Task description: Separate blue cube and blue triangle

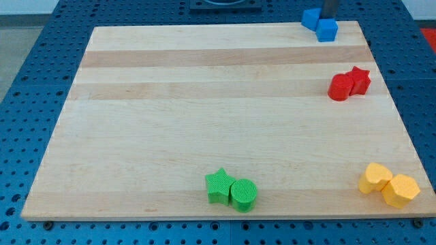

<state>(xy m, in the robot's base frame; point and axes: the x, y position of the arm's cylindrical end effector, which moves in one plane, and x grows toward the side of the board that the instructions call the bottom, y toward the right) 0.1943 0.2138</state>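
- The rod (329, 8) enters at the upper right of the frame, cut off by the top edge.
- It appears as a short, dark, upright shaft; nothing more of the arm shows.
- My tip (328, 18) seems to sit just behind the blue cube (328, 30), right of the blue triangle (310, 18); its very end is probably hidden.
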